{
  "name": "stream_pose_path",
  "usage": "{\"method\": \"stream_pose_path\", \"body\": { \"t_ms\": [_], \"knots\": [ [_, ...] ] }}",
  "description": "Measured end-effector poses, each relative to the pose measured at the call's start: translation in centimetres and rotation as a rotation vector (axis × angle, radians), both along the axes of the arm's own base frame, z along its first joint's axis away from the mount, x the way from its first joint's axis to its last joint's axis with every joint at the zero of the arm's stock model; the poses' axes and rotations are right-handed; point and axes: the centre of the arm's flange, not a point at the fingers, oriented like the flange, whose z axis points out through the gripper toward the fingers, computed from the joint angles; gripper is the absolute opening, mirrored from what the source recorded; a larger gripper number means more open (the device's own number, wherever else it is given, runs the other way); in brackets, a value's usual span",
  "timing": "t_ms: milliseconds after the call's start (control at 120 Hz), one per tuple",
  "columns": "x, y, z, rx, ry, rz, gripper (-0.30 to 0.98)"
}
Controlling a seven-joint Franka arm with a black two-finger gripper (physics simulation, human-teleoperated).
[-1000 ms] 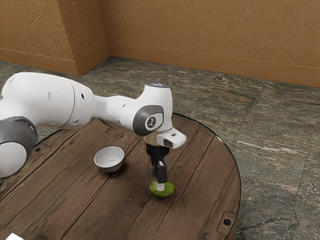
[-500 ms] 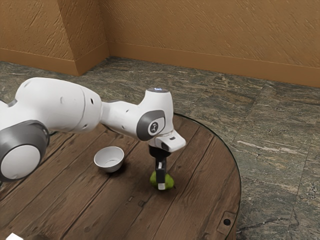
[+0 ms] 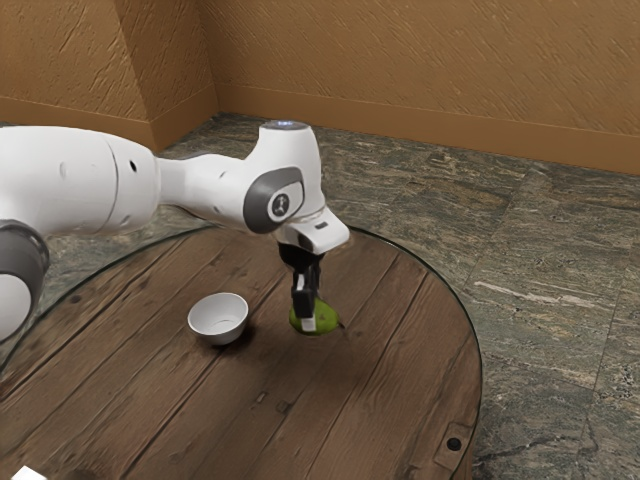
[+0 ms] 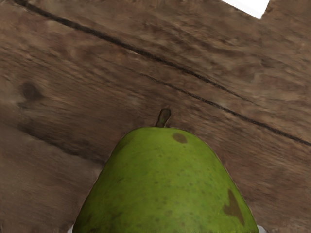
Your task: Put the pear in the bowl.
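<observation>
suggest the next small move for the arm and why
I'd ease the pear toward the exterior view's left, over the bowl, keeping it raised: the jaws are shut on it, it seems clear of the table, and the bowl sits empty off to that side.

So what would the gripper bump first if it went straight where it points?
Probably the table: the gripper points down, holding the pear, which would touch first. The bowl sits off to the side. How far down is hard to tell.

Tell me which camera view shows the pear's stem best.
The wrist view: close up, the dark stem rises from the pear's narrow end. The exterior view gives a tiny dark tip, pointing away from the bowl.
</observation>
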Motion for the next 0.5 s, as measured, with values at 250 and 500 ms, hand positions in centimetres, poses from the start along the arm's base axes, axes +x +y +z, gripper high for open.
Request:
{"method": "stream_pose_path", "body": {
  "t_ms": [250,500],
  "knots": [
    [1.2,10.2,4.7,0.030,-0.065,0.169,0.18],
    [0.8,16.8,4.4,0.070,-0.047,0.281,0.14]
  ]
}}
